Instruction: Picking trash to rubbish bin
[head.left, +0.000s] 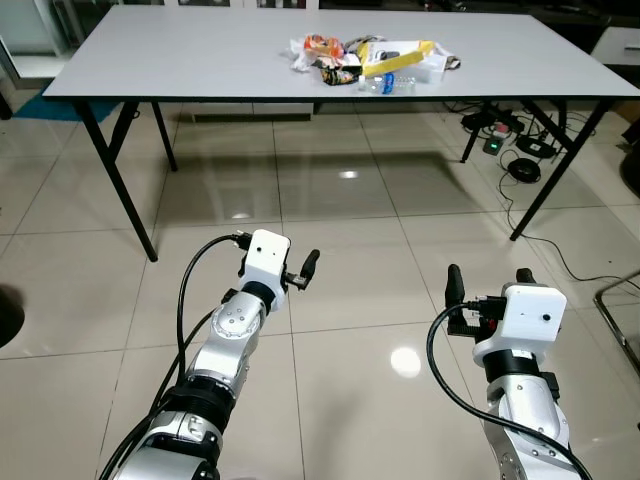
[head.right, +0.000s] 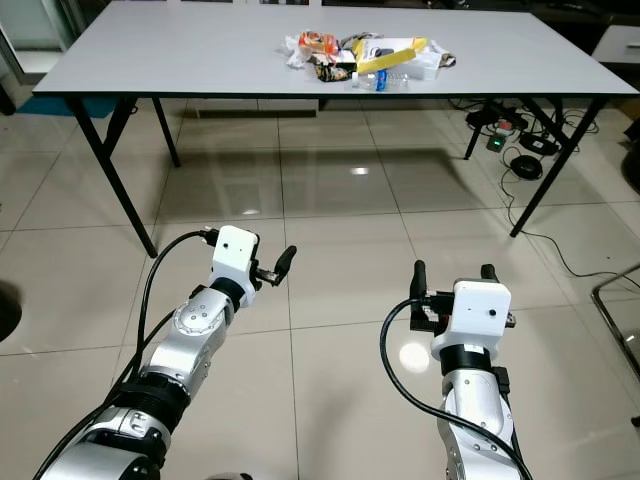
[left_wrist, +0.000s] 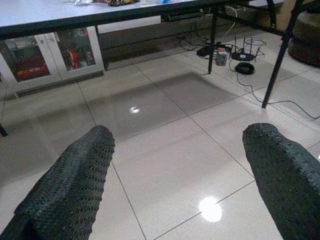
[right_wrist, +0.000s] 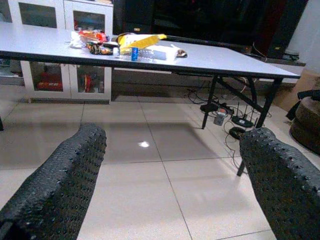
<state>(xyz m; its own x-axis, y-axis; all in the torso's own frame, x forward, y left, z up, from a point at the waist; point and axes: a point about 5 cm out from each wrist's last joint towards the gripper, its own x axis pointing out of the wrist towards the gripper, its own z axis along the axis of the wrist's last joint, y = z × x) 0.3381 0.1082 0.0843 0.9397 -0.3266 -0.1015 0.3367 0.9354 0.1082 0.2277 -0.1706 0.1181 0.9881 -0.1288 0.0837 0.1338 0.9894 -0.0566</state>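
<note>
A pile of trash (head.left: 365, 62) lies near the front edge of the white table (head.left: 180, 60), around the middle: crumpled wrappers, a yellow packet (head.left: 398, 55) and a clear plastic bottle with a blue label (head.left: 388, 83). The pile (right_wrist: 125, 45) also appears in the right wrist view. Both arms are held at about table height over the tiled floor, well short of the table. My left gripper (left_wrist: 180, 135) is open with nothing between its fingers. My right gripper (head.left: 490, 280) is open too, and holds nothing.
Black table legs (head.left: 120, 185) slant down at both ends. Cables and a power strip (head.left: 505, 135) lie on the floor under the table's right side. A metal chair frame (head.left: 618, 300) stands at the right edge. White cabinets (right_wrist: 60, 75) stand behind the table.
</note>
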